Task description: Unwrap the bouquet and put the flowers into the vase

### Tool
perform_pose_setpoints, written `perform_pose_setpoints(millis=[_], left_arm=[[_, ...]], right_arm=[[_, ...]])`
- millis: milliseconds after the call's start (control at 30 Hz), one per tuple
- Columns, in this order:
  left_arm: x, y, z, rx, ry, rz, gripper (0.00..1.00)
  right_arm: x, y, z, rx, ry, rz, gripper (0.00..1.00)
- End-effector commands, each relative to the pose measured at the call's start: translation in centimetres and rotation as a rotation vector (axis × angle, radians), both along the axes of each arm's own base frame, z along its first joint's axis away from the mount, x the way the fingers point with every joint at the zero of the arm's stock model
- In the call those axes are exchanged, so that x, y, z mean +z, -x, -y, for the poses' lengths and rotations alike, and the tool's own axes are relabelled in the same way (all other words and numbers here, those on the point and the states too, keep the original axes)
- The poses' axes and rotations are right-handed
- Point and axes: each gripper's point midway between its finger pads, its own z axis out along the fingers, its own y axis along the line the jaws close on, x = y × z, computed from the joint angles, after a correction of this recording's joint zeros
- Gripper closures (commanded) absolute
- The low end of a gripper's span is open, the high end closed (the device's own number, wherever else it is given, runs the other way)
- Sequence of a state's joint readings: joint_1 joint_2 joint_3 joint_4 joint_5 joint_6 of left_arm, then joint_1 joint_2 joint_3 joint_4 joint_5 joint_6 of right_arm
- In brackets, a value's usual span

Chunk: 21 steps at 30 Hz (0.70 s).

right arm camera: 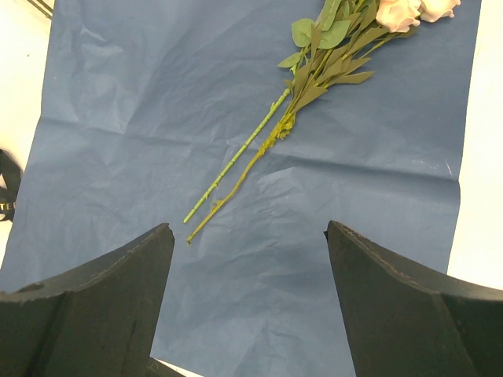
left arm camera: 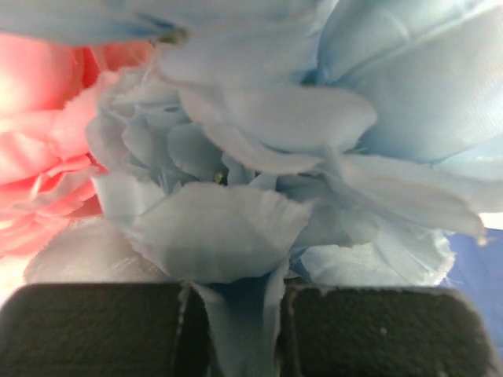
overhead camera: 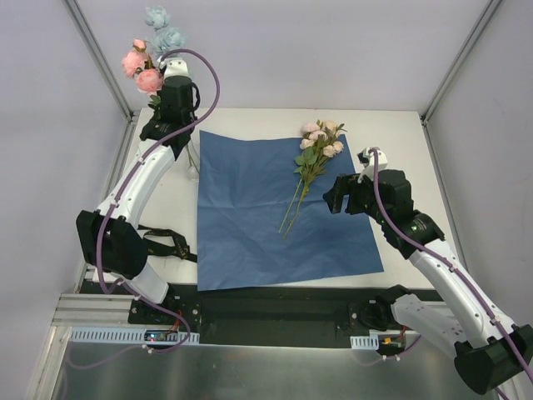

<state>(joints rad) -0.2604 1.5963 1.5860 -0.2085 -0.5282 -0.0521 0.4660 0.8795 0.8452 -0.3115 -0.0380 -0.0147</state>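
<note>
Lighting's bright and even, just a faint soft shadow on the blue paper [overhead camera: 250, 217]. The left wrist view is a mushy close-up: blue petals [left arm camera: 259, 157] out of focus, pink bloom [left arm camera: 31, 102] blown out at 10 o'clock.

Grey metal posts [overhead camera: 100, 54] flank a white table [overhead camera: 400, 133] where perhaps a black strap [overhead camera: 171, 243] lies at left.
</note>
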Motion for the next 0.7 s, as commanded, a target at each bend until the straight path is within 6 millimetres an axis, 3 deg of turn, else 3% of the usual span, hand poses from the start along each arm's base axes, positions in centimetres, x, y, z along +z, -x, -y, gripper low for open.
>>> perform_pose_setpoints(millis=[0, 100, 133, 233, 267, 367, 500, 600, 667], left_arm=[[0.6, -0.7, -0.7, 0.043, 0.015, 0.054, 1.00], [0.1, -0.8, -0.7, 0.043, 0.007, 0.041, 0.96], [0.1, -0.6, -0.7, 0.042, 0.009, 0.041, 0.87], [0.4, -0.3, -0.4, 0.018, 0.020, 0.046, 0.74], [0.6, -0.1, -0.3, 0.016, 0.032, 0.053, 0.61], [1.8, 0.8, 0.1, -0.016, 0.059, 0.079, 0.46], [4.2, 3.6, 0.3, -0.075, 0.090, 0.131, 0.30], [6.2, 6.5, 1.8, -0.195, 0.145, 0.177, 0.22], [7.4, 8.1, 3.9, -0.332, 0.192, 0.201, 0.18]], right_arm=[[0.6, 0.0, 0.4, -0.022, -0.015, 0.018, 0.18], [0.5, 0.0, 0.4, -0.022, -0.014, 0.017, 0.18], [0.5, 0.0, 0.4, -0.023, -0.014, 0.017, 0.18], [0.3, 0.1, 0.4, -0.020, -0.012, 0.011, 0.18], [0.4, 0.0, 0.3, -0.017, -0.014, 0.012, 0.18], [0.0, 0.0, 0.3, -0.016, -0.010, 0.001, 0.18], [-0.6, -0.2, -0.1, -0.023, -0.022, -0.039, 0.18], [-2.0, -0.4, -0.1, -0.036, 0.000, -0.097, 0.18], [-2.6, -0.8, -0.4, -0.049, 0.004, -0.144, 0.18]])
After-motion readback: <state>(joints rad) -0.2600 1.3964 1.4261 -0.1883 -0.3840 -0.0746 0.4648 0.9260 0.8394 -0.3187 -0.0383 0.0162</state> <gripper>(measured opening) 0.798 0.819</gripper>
